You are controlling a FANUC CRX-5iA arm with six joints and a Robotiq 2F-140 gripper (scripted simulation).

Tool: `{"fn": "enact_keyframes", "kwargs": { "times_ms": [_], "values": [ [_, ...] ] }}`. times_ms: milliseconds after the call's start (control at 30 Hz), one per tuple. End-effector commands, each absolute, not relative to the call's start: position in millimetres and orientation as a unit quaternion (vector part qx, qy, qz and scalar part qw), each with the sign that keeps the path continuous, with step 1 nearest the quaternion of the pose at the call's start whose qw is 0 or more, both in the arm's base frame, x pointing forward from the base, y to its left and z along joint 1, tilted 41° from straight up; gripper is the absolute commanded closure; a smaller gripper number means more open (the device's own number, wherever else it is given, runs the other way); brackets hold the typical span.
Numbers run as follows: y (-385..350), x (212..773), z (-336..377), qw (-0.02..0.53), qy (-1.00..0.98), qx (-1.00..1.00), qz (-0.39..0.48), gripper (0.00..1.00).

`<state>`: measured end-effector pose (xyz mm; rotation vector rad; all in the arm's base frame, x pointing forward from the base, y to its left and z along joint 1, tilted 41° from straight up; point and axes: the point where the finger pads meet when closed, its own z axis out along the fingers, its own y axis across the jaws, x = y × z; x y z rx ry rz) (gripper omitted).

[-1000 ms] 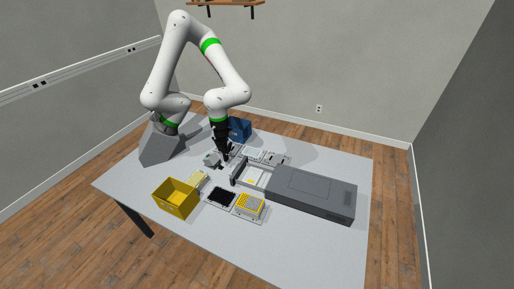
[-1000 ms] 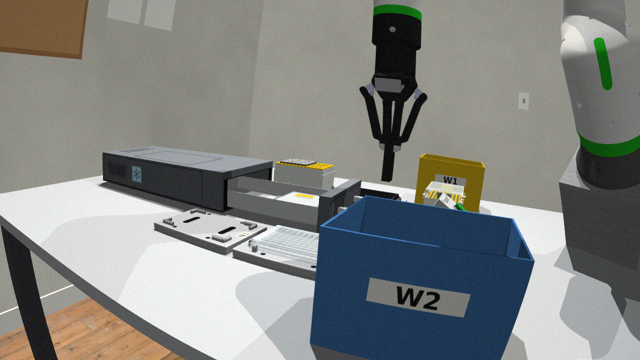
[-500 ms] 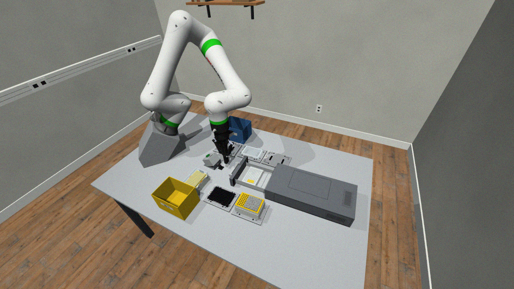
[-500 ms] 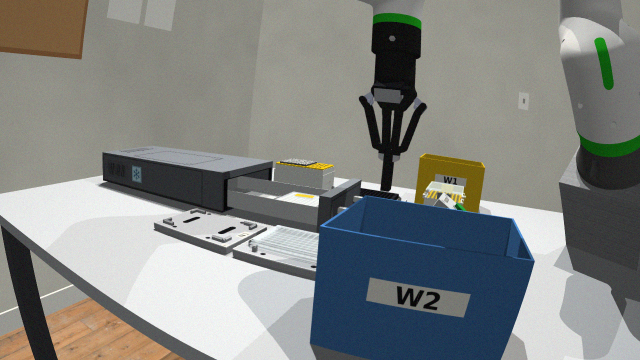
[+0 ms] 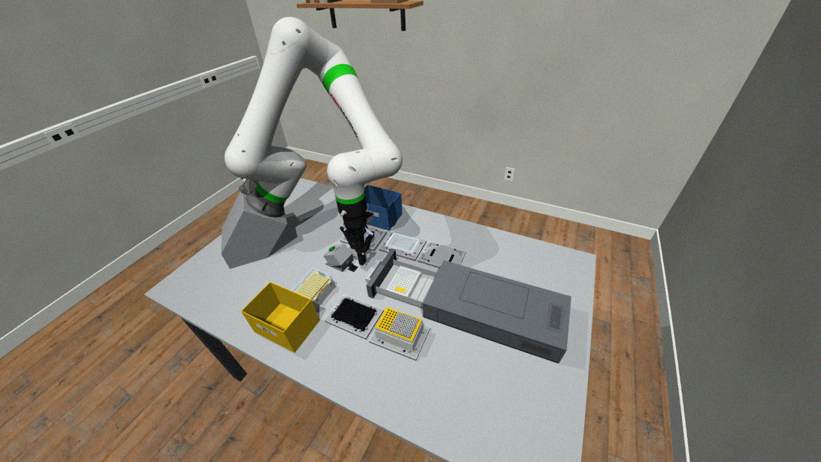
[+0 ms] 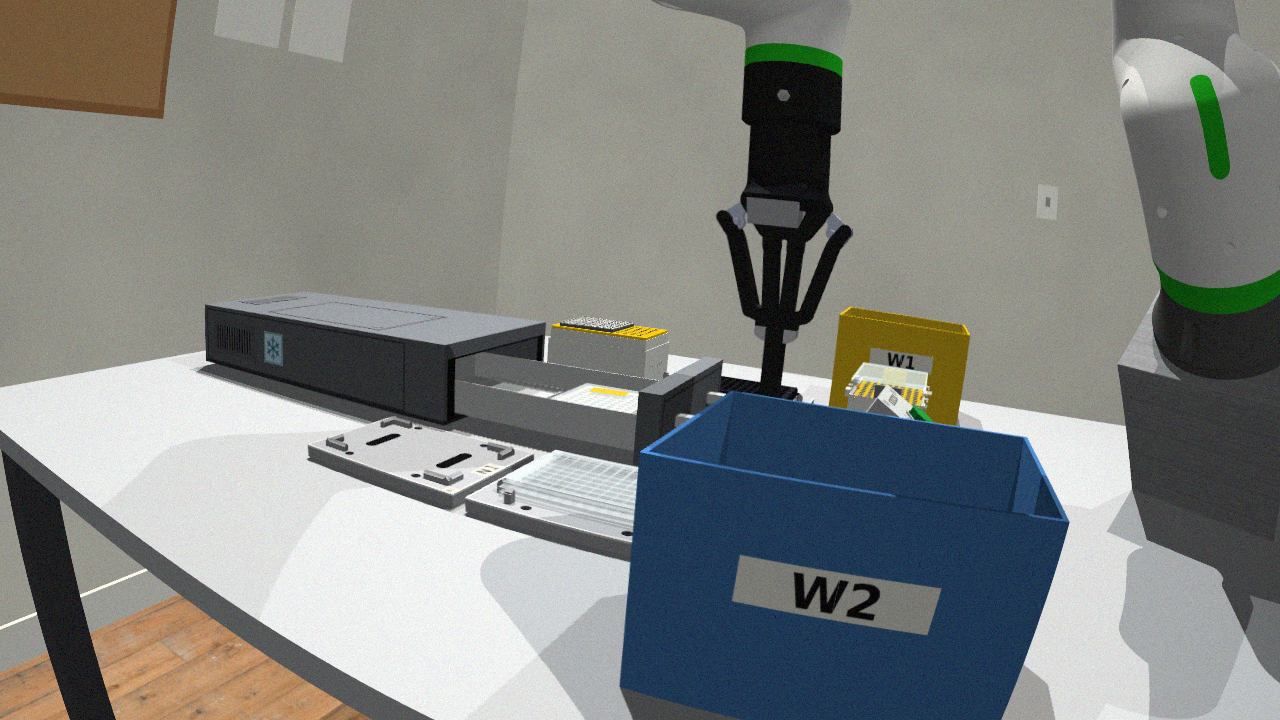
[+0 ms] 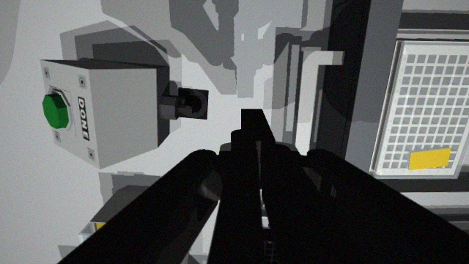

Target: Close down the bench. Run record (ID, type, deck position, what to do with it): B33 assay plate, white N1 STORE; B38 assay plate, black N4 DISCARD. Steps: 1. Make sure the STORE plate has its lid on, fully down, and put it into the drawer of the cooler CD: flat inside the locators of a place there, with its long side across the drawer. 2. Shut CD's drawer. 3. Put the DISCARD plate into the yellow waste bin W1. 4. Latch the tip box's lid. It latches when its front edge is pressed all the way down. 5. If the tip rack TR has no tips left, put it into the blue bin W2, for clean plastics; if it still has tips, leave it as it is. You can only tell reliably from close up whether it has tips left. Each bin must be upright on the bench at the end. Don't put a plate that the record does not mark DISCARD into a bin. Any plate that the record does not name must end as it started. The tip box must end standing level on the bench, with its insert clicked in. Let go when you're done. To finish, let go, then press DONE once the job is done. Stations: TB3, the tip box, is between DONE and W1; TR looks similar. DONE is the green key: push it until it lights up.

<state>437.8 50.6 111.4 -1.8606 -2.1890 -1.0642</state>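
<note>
CD's drawer (image 5: pixel 380 274) open w/ white plate (image 5: pixel 403 280) inside, just beside end effector (image 5: pixel 361 261), fingers pressed together, empty.

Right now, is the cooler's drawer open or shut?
Open. The drawer sticks out of the cooler, with the white plate lying inside it. The shut gripper hangs just outside its front.

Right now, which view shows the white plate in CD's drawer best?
The wrist view: the white plate fills its right side, well grid and yellow tag sharp, inside the open drawer. The top view shows it small but whole. The exterior view catches only a low sliver over the drawer wall.
</note>
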Motion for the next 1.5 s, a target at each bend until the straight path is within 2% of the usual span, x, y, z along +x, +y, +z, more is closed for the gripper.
{"fn": "enact_keyframes", "kwargs": {
  "times_ms": [0,1467],
  "values": [
    [51.6,439.1,109.8,0.038,-0.714,-0.607,-0.347,0.9],
    [78.8,457.4,72.0,0.038,-0.714,-0.607,-0.347,0.9]
  ]
}}
